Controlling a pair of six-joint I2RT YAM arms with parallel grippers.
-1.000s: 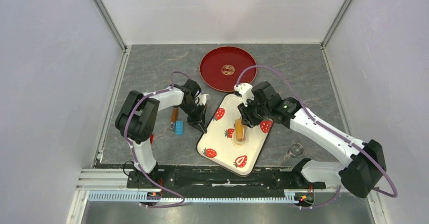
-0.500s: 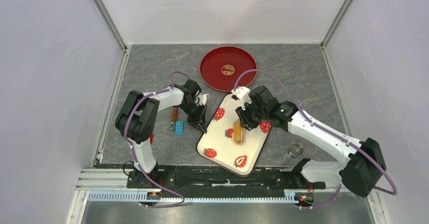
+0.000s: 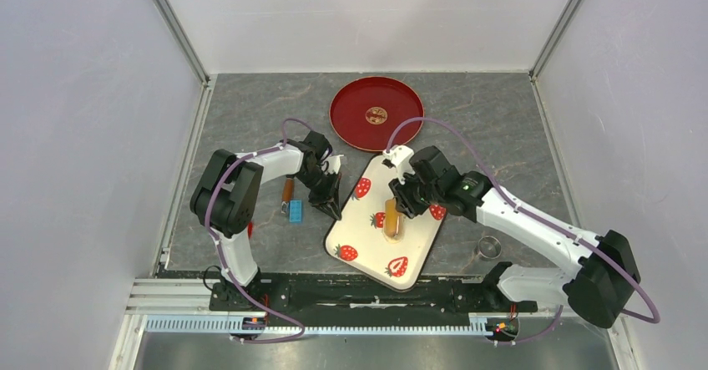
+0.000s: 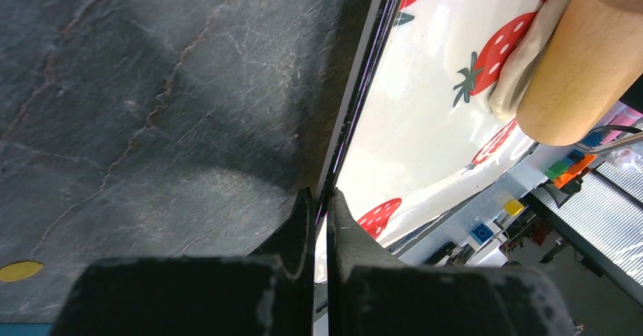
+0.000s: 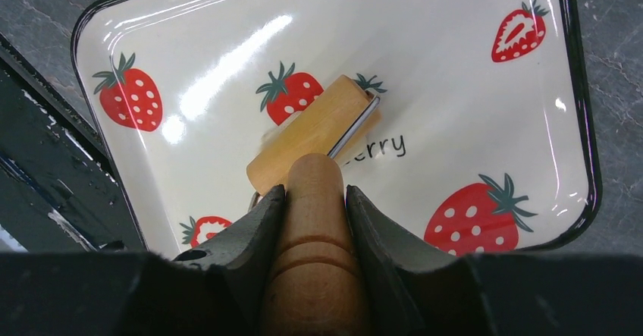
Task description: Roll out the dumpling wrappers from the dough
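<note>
Partway open, right gripper around roller handle

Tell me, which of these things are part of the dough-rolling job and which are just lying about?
In use: dough, under the wooden roller held by the right gripper; strawberry tray, rim pinched by the left gripper.
Lying about, untouched: red plate, metal ring (both may serve later), blue block, brown-handled tool.
</note>
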